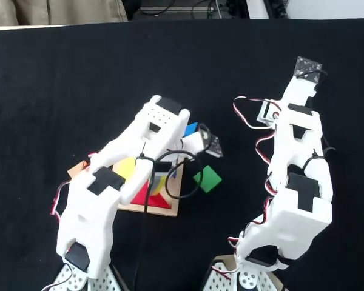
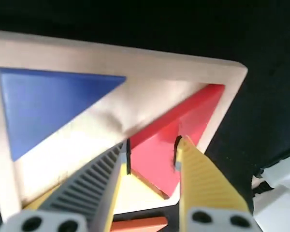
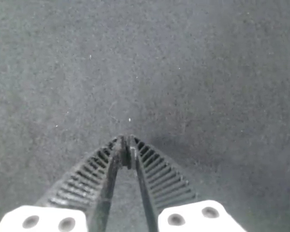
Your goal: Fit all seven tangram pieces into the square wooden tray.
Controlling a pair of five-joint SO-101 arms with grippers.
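Left hand (image 2: 153, 145) partly open above the tray (image 2: 234, 92) — nothing held.
Below it the red piece (image 2: 183, 116) and blue piece (image 2: 43, 101) sit inside; the green piece (image 1: 207, 179) lies on the bench (image 1: 79, 73) — likely light, stiff, smooth; pinch opposite edges.

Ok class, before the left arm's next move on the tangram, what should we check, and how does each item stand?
1. Left gripper open, nothing between its fingers: ok.
2. Free tray floor between blue triangle and red triangle: ok.
3. Green square in the tray: not ok, it lies on the cloth beside it.
4. Right gripper away from the tray: ok, shut over the cloth.
5. All seven seated flat: cannot tell, the left arm covers much of the tray.
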